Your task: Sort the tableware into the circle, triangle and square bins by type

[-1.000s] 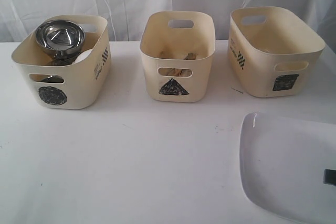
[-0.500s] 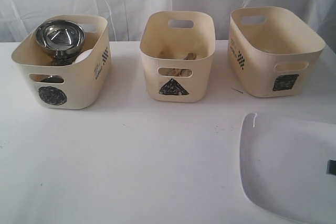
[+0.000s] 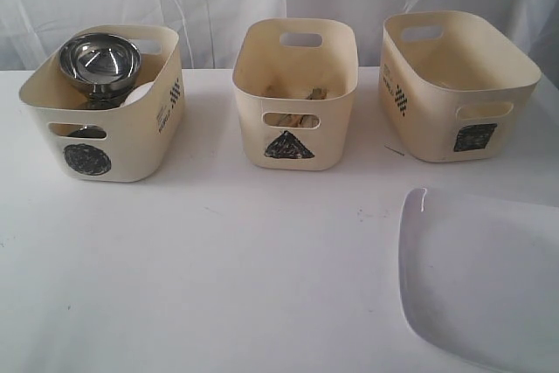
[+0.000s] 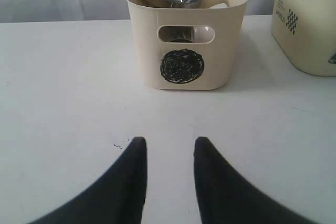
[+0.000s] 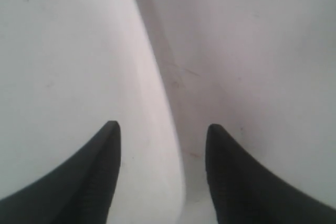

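Three cream bins set in row on white table (image 3: 244, 259): circle bin (image 3: 131, 150) at left, triangle bin (image 3: 262, 85) in middle, square bin (image 3: 428, 120) at right. Steel bowl (image 3: 99, 60) seen stacked at top of circle bin, white bowl (image 3: 138, 93) partly hidden beneath. Wooden chopsticks (image 3: 301, 95) laid in triangle bin. Large white square plate (image 3: 480, 277) laid flat on table at front right, apart from square bin. Left gripper (image 4: 170, 140) held over bare table facing circle bin, fingers apart, nothing between. Right gripper (image 5: 163, 125) spread wide, plate rim seen running between fingers, not clamped.
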Robot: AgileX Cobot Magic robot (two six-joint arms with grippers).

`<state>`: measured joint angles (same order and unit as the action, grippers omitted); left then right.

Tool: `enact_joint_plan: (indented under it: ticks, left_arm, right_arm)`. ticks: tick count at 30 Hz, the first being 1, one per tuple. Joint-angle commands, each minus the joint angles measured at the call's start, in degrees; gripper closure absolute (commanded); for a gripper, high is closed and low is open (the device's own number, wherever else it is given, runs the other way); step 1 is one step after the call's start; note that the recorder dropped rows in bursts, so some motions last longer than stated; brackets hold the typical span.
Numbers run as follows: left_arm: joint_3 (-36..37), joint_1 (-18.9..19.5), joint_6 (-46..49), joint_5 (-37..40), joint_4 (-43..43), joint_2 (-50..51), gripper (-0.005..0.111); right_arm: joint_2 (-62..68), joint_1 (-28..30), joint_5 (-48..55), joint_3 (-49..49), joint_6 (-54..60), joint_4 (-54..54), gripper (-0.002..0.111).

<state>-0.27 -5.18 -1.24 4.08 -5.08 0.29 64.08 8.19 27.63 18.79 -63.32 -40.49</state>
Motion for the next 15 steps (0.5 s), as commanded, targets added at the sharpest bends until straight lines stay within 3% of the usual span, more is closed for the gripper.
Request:
enact_joint_plan:
  ticks: [1,8,15]
  left_arm:
    - [0.3,-0.2,0.0,0.2,-0.4,-0.3,0.07]
    - [0.3,-0.2,0.0,0.2,-0.4,-0.3,0.07]
    - [0.3,-0.2,0.0,0.2,-0.4,-0.3,0.07]
  right_arm:
    - [-0.4,5.9,-4.3,0.0,16.0,12.5,0.061]
    - [-0.6,12.3,-8.3,0.0,34.5,28.3,0.061]
    - [-0.7,16.5,-9.7,0.0,37.4,30.9,0.061]
